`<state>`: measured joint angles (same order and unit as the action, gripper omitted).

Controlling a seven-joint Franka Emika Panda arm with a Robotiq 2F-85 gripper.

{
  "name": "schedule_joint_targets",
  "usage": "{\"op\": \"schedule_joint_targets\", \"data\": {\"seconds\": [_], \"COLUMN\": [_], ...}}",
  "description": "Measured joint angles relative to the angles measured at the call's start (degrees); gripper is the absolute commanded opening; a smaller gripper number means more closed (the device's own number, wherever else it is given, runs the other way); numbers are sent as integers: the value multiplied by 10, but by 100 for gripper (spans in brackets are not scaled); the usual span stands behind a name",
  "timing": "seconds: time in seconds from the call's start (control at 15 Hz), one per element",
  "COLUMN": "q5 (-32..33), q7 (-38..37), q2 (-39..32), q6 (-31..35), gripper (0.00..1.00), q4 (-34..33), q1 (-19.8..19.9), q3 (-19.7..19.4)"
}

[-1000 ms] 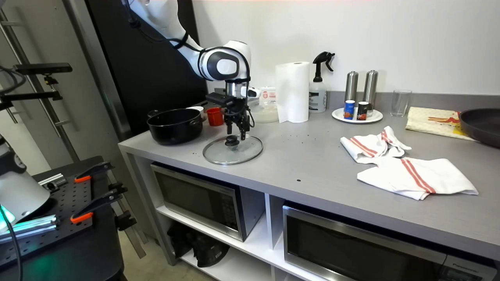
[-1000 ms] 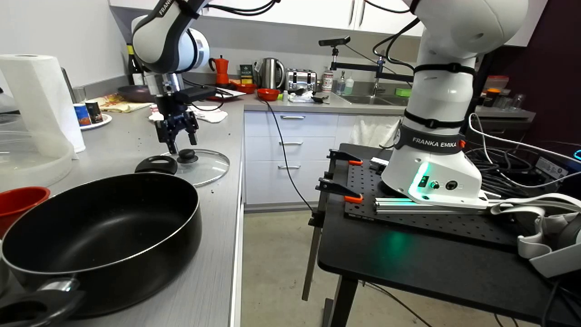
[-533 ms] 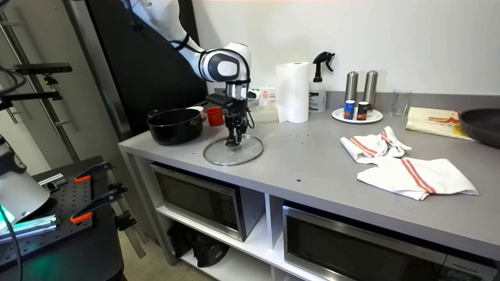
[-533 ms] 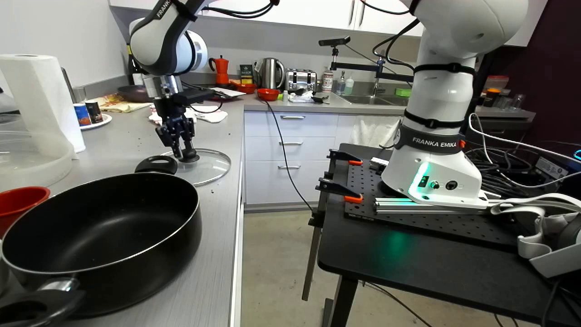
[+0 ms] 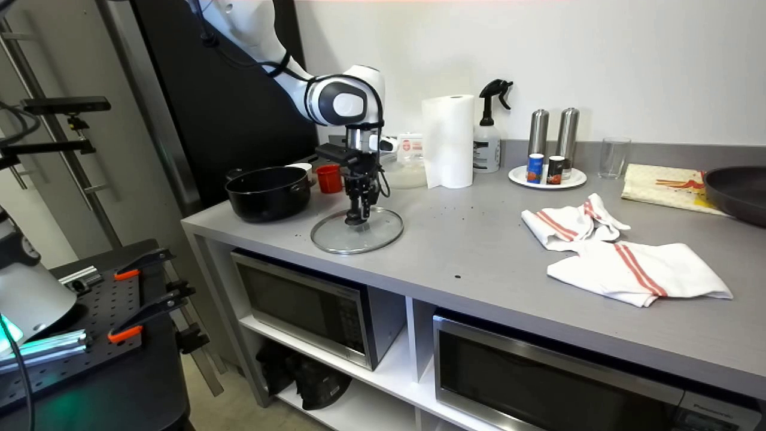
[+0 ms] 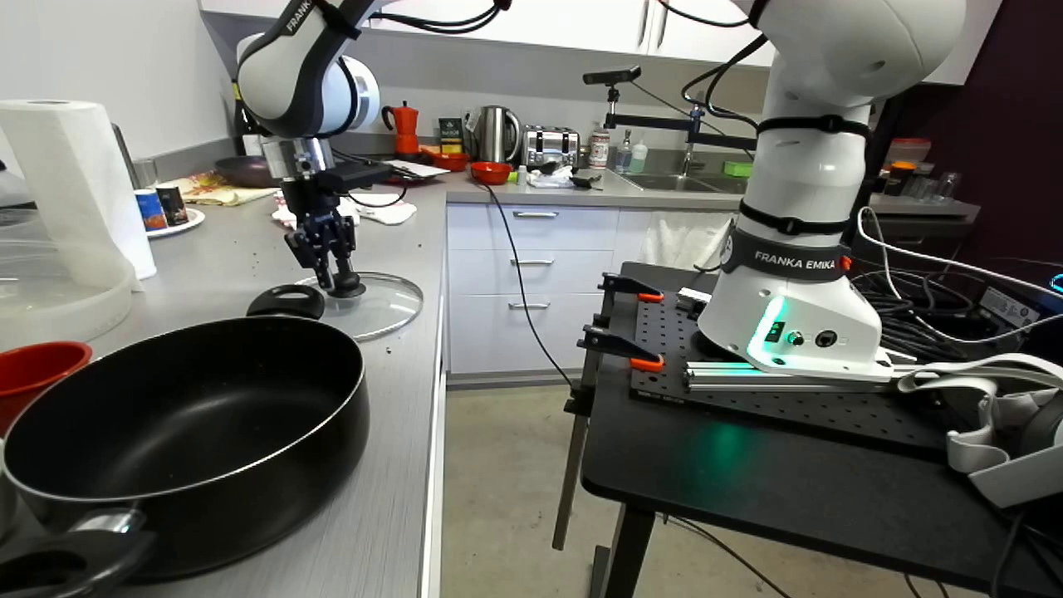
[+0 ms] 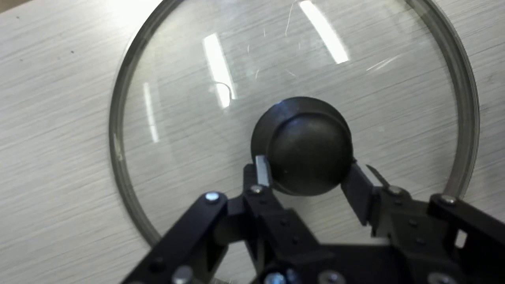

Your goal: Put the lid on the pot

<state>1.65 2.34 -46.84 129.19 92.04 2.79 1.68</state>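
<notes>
Grey counter [image 5: 491,239], lid [image 5: 359,237] flat, knob [image 7: 303,146] up

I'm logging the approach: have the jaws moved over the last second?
Yes, downward: against the paper towel roll in an exterior view, the jaws stand lower; the wrist view shows them at the lid's knob.

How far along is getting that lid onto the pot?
Done: the tool is in place, straddling the knob in the wrist view. In hand: the grasp, which looks closed on the knob, with the lid lying flat on the counter. Left: lifting the lid, carrying it to the pot, which stands uncovered beside it, and setting it on top.
</notes>
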Motion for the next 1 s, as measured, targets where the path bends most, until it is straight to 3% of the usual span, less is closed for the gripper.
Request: {"op": "schedule_joint_targets", "data": {"seconds": [1.0], "q5": [0], "q7": [0], "q2": [23], "q6": [3], "gripper": [23], "q4": [6], "q1": [-5], "q3": [6]}}
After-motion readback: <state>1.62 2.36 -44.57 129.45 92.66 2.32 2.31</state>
